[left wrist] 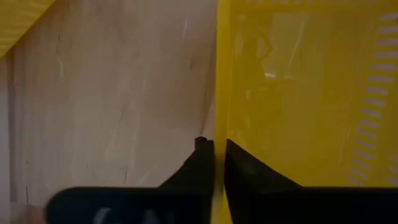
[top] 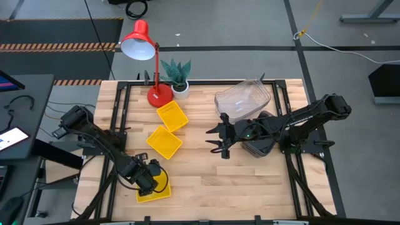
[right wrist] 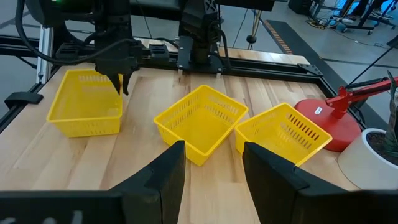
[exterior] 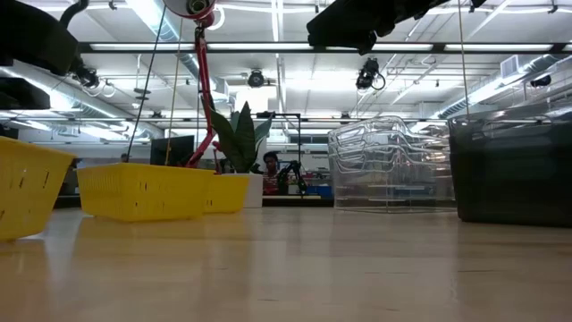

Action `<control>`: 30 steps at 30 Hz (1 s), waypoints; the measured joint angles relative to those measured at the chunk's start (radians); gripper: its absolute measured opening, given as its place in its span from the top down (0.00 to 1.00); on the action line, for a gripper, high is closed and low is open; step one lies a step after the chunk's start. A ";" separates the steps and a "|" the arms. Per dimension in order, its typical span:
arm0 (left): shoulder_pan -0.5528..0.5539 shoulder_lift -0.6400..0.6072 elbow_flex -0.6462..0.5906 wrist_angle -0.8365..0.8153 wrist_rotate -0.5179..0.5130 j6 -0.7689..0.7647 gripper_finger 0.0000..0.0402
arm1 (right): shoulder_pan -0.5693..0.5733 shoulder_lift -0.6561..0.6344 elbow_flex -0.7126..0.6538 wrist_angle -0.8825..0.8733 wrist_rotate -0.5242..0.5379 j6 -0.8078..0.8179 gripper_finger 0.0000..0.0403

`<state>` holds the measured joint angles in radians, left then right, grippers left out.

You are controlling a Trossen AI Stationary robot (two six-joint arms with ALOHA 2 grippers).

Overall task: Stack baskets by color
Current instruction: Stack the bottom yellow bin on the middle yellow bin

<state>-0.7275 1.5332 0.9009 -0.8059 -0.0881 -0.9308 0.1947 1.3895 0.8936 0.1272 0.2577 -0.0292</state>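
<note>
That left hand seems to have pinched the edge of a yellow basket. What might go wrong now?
The left hand grips only the thin wall of the nearest yellow slotted plastic basket, so when lifted it may tilt or slip out.

The other two yellow baskets sit angled and close together; stacking onto one might nudge its neighbour toward the red desk lamp.

The open right hand hovers mid-table, so the arms might cross paths.
</note>
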 joint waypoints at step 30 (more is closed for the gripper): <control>0.355 -0.135 0.364 -0.574 -0.273 0.817 0.97 | 0.000 0.000 0.000 -0.001 -0.025 -0.005 0.59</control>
<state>-0.3726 1.3985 1.2644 -1.3798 -0.3612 -0.1138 0.1951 1.3895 0.8932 0.1263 0.2331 -0.0338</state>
